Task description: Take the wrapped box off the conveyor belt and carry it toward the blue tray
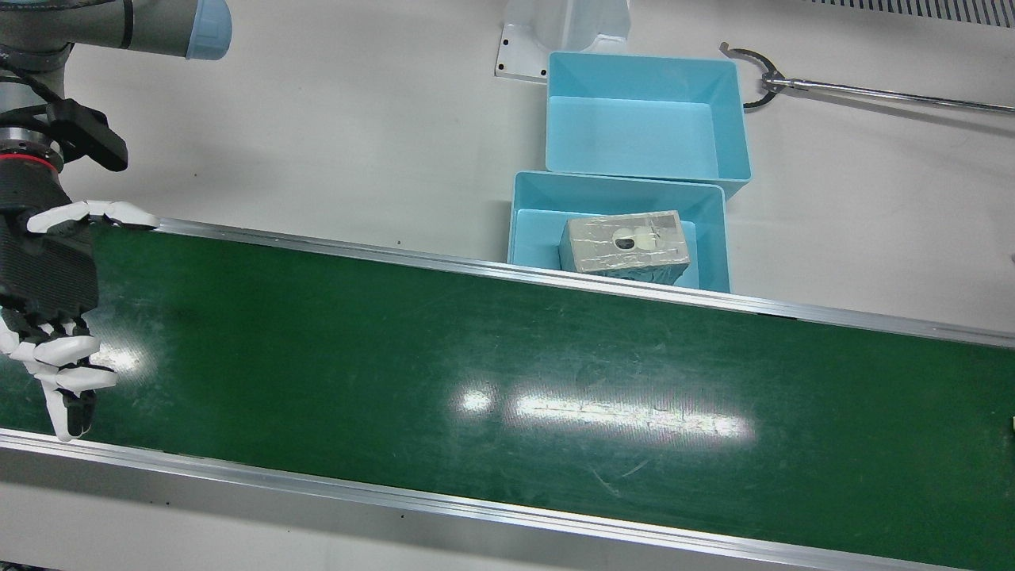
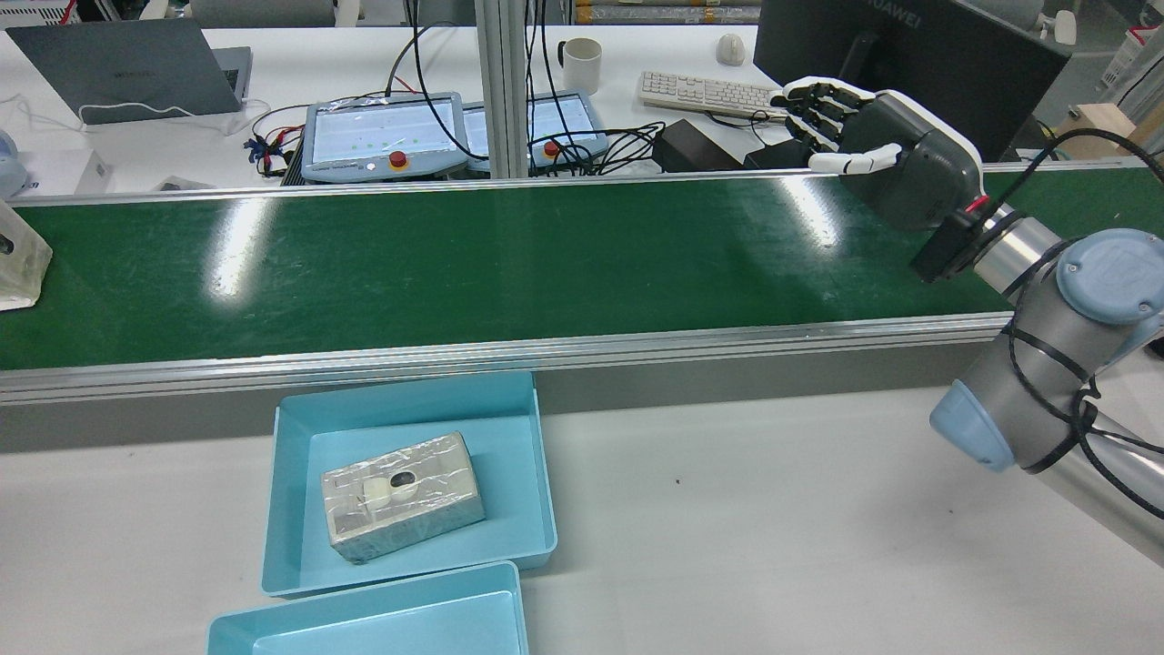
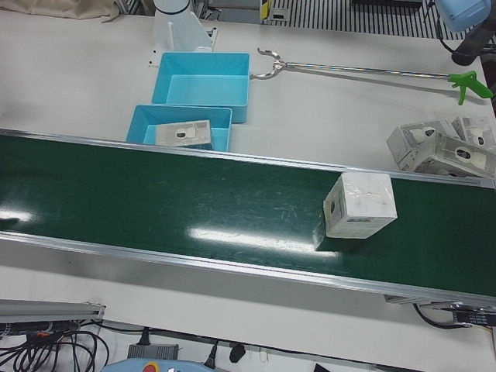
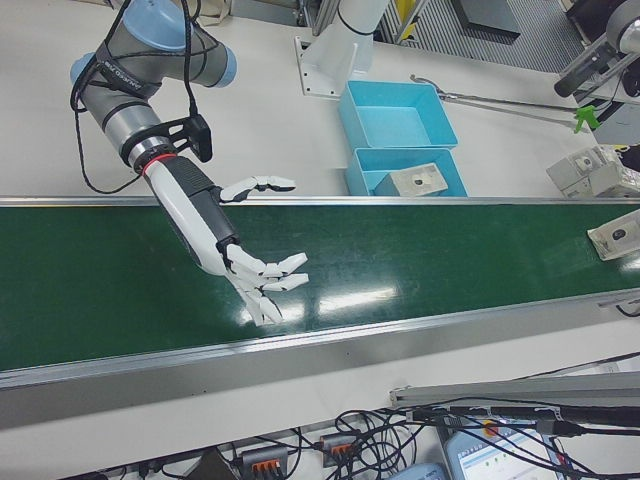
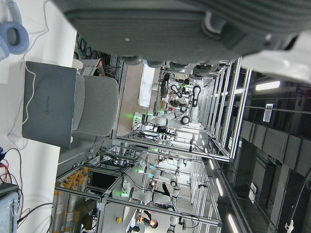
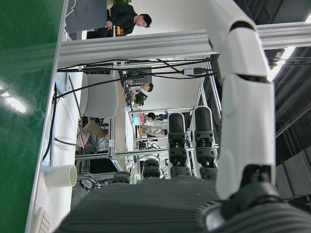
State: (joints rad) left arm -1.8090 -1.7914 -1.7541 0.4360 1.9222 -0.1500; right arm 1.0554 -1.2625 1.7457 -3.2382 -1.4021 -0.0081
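A white wrapped box [image 3: 359,205] lies on the green conveyor belt [image 1: 476,333], at the end before my left arm; it also shows in the rear view [image 2: 18,259] and the right-front view [image 4: 620,235]. My right hand [image 1: 47,317] is open, fingers spread, above the belt's other end, far from that box; it shows too in the rear view [image 2: 873,136]. The near blue tray [image 1: 514,230] holds another wrapped box [image 1: 626,244]. Behind it stands an empty blue tray [image 1: 646,119]. My left hand [image 5: 160,24] shows only as a palm in its own view, holding nothing.
A long reach-grabber tool [image 1: 872,91] lies on the table beside the far tray. Several more wrapped boxes [image 3: 442,147] sit on the table near the belt's left-arm end. Control pendants [image 2: 382,136], a keyboard [image 2: 700,91] and a laptop stand beyond the belt.
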